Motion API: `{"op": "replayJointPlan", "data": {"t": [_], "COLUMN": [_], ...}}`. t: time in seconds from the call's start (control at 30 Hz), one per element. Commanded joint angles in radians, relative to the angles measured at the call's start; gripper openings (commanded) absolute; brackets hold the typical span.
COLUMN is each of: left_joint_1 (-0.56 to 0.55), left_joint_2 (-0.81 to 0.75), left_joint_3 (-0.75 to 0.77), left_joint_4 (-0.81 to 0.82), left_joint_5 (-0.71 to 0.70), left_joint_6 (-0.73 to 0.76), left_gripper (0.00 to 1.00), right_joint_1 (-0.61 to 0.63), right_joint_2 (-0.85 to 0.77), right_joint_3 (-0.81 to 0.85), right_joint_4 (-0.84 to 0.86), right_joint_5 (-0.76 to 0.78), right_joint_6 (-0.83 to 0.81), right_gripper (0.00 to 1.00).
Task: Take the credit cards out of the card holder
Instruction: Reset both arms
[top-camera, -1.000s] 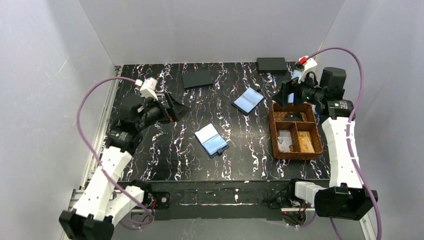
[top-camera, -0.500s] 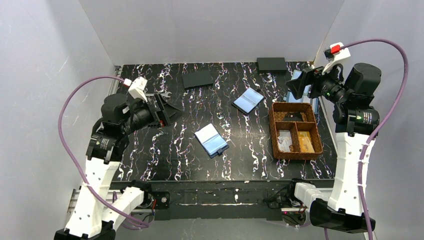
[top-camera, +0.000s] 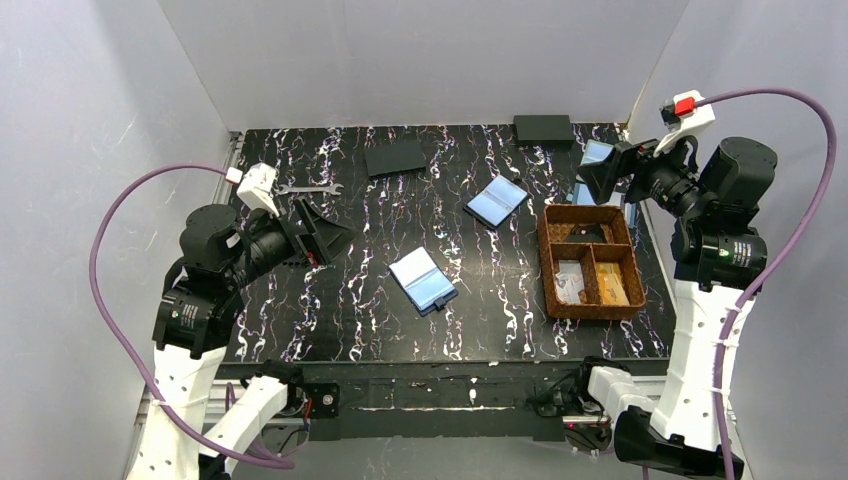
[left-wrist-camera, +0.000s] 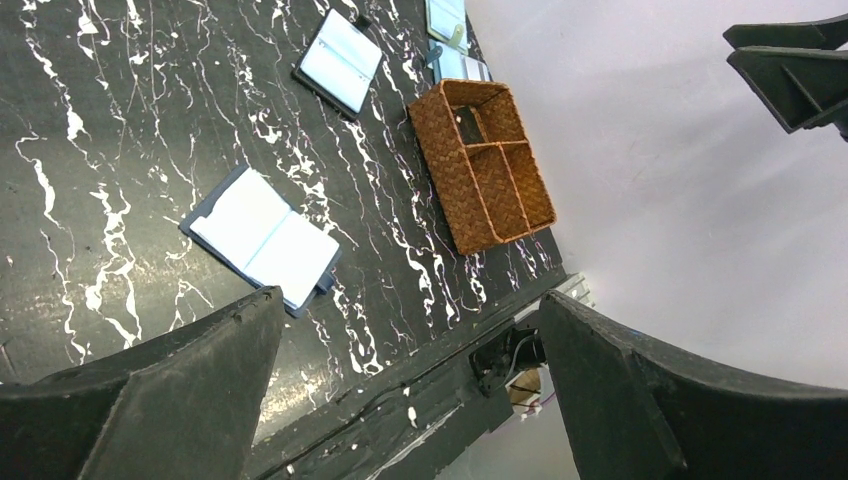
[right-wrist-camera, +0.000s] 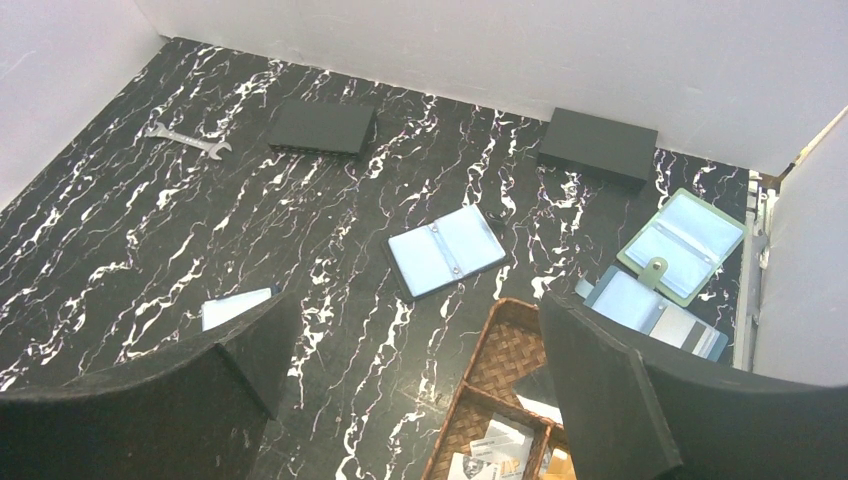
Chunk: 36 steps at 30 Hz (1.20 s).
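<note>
Black marbled surface (top-camera: 340, 320): card holder (top-camera: 424, 280) lies spread open, pockets up, well left of woven tray (top-camera: 545, 262). Judged light, thin and floppy; best taken by one leaf's outer edge. Left pincer (top-camera: 328, 232) and right pincer (top-camera: 600, 178) hang raised, gaping wide, empty.

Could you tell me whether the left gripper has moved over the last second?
Yes. The left gripper has drawn back toward the near-left, uncovering the wrench it hid.
</note>
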Motion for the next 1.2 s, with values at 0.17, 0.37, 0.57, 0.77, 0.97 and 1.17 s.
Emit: {"op": "replayJointPlan", "data": {"t": [0.17, 0.37, 0.57, 0.77, 0.97, 1.17], "left_joint_1": [0.007, 0.006, 0.006, 0.005, 0.005, 0.006], "left_joint_2": [-0.012, -0.011, -0.011, -0.005, -0.002, 0.003], "left_joint_3": [0.015, -0.011, -0.047, -0.063, -0.08, -0.092], "left_joint_4": [-0.024, -0.006, 0.03, 0.044, 0.049, 0.054], "left_joint_5": [-0.017, -0.011, 0.006, 0.006, -0.002, -0.005], "left_joint_6": [0.025, 0.024, 0.011, 0.01, 0.013, 0.016], "left_gripper": [0.98, 0.98, 0.98, 0.98, 0.98, 0.98], "right_joint_1": [-0.019, -0.024, -0.028, -0.032, -0.032, -0.038], "right_joint_2": [-0.02, -0.02, -0.021, -0.02, -0.019, -0.018], "right_joint_3": [-0.014, -0.026, -0.044, -0.054, -0.061, -0.062], "right_joint_4": [0.015, 0.021, 0.028, 0.037, 0.04, 0.041], "right_joint_5": [-0.042, -0.045, -0.041, -0.033, -0.028, -0.024], "right_joint_6": [0.008, 0.02, 0.033, 0.051, 0.067, 0.079], "right_gripper": [0.98, 0.98, 0.99, 0.99, 0.98, 0.98]}}
